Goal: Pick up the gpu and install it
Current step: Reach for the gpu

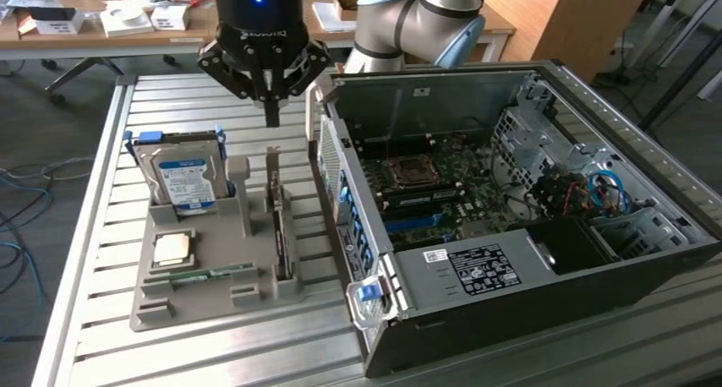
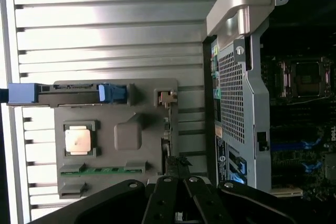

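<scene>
Found a slatted metal table (image 1: 147, 108) carrying everything. Saw, on the exterior view's right, an open computer case (image 1: 542, 340) lying on its side, with a motherboard (image 1: 434, 180) inside, blue cables (image 1: 609, 193) toward its right end and a white printed sticker (image 1: 479, 269) on the near metal box (print too small to read). Saw, on the exterior view's left, a grey moulded tray (image 1: 215, 307) holding four parts: at the far end a hard drive (image 1: 186, 180) upright with a blue-and-white label, lettering illegible; nearer, a square processor (image 1: 172, 249) lying flat; nearest, a narrow green memory stick (image 1: 212, 275). Found the gpu (image 1: 279, 226) standing on edge in the tray's right-hand slot, just beside the case, silver bracket at the far end. Noted the gripper (image 1: 270, 117) hanging above that far end, apart from the card, fingers clenched together on nothing. Made out white lettering on the gripper's black body, unreadable.
</scene>
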